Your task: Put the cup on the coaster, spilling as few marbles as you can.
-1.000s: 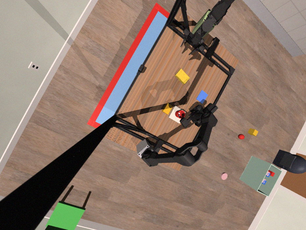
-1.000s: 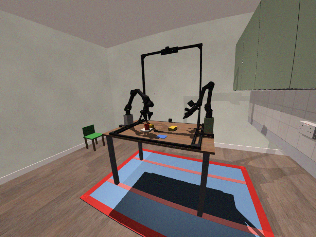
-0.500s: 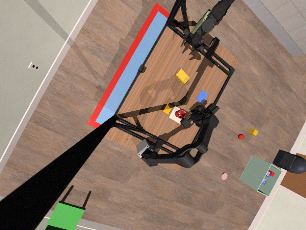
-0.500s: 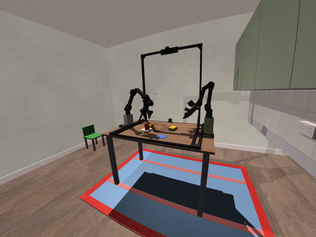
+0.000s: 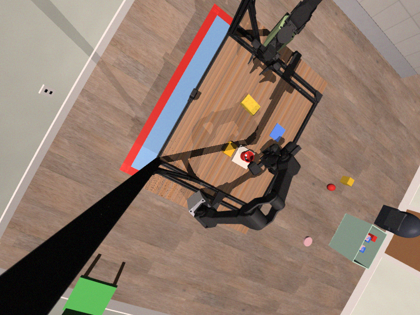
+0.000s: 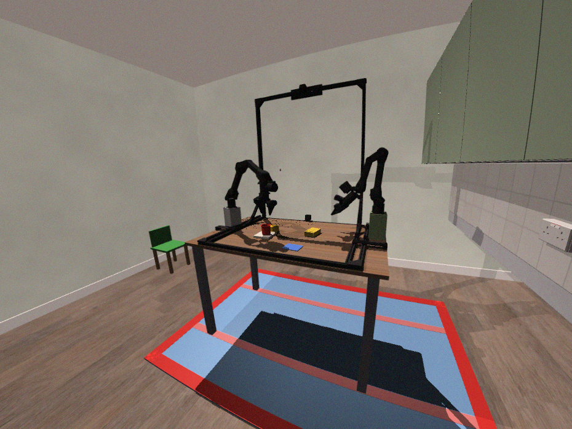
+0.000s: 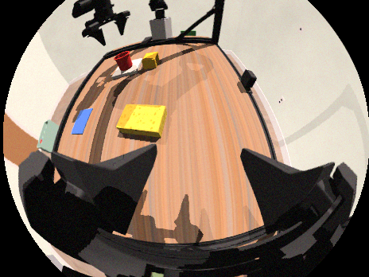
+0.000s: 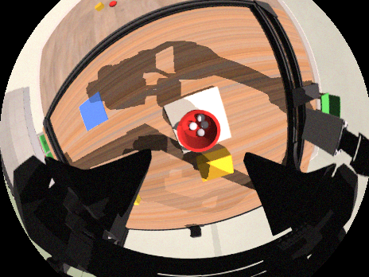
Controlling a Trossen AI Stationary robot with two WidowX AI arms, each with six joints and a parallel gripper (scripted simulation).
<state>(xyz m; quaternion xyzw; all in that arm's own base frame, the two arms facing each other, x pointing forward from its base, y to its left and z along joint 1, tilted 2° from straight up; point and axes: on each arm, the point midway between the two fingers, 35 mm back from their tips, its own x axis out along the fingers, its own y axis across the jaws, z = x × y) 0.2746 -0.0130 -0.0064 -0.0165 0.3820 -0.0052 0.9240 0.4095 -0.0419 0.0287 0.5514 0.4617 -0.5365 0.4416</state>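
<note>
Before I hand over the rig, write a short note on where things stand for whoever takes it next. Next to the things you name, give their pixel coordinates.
Right gripper [image 6: 267, 210] [image 7: 113, 39] [image 8: 197, 157]: jaws open, holding nothing, raised above the table near the cup.
Left gripper [image 5: 258, 66] [image 7: 199, 149]: jaws open, holding nothing, at the far side from the cup.
Red cup [image 5: 247, 156] [image 6: 266, 229] [image 7: 123, 60] [image 8: 196, 130]: upright on the white coaster [image 5: 239, 162] [image 6: 258, 235] [image 8: 216, 101], marbles [image 8: 193, 126] inside.
Done: cup set down and released.
Left: check its whole base is on the coaster; probably move the right arm further clear.

Marbles sit inside the red cup [image 8: 187, 139].
</note>
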